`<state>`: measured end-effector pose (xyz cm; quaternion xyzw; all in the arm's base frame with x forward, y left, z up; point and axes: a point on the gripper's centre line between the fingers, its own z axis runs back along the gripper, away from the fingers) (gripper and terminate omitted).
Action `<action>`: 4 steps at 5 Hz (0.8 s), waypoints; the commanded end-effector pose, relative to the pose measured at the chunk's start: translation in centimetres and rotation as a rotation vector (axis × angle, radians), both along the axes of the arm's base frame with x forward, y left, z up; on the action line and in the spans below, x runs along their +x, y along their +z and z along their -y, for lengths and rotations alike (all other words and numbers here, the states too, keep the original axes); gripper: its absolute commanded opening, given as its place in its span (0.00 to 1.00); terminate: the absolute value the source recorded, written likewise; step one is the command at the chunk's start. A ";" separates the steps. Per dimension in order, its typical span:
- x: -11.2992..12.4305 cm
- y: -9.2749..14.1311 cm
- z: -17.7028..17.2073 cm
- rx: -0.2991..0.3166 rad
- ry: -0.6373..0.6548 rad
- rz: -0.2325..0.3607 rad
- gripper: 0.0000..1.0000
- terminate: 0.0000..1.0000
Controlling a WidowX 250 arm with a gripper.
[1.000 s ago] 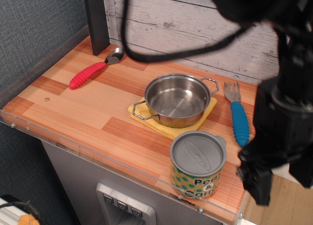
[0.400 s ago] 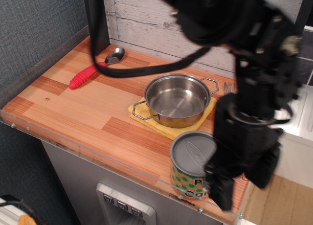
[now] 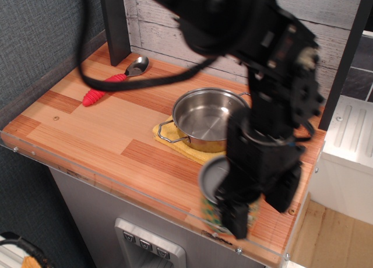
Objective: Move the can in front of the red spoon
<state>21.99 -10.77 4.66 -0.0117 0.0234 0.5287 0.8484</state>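
- Black and blurred, the robot arm fills the upper middle and right of the frame and reaches down toward the lower middle, where its jaws hang at the near edge of the tabletop.
- Whether those jaws stand wide, narrow or closed on anything cannot be told: the dark fingers merge with the blur and overlap the can.
- Part of the can shows in the lower middle of the frame, just left of the fingers: a slice of grey lid and a strip of green and orange dotted label. The rest is hidden behind the arm. It stands at the front edge of the tabletop.
- Upper left of the frame holds the red spoon, lying flat with its silver bowl toward the back wall and its ribbed red handle pointing to the lower left. A black cable crosses over the handle. Spoon and can are well apart.
- Centre of the frame: a steel pot with loop handles sits on a yellow cloth, between spoon and can; its right side is covered by the arm.
- Pale weathered planks form the back wall.
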 end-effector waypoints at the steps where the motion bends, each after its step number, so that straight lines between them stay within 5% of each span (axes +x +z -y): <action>1: 0.6 2.3 -5.0 -0.020 0.104 0.056 1.00 0.00; 4: 0.3 2.1 -11.5 0.040 0.208 0.040 1.00 0.00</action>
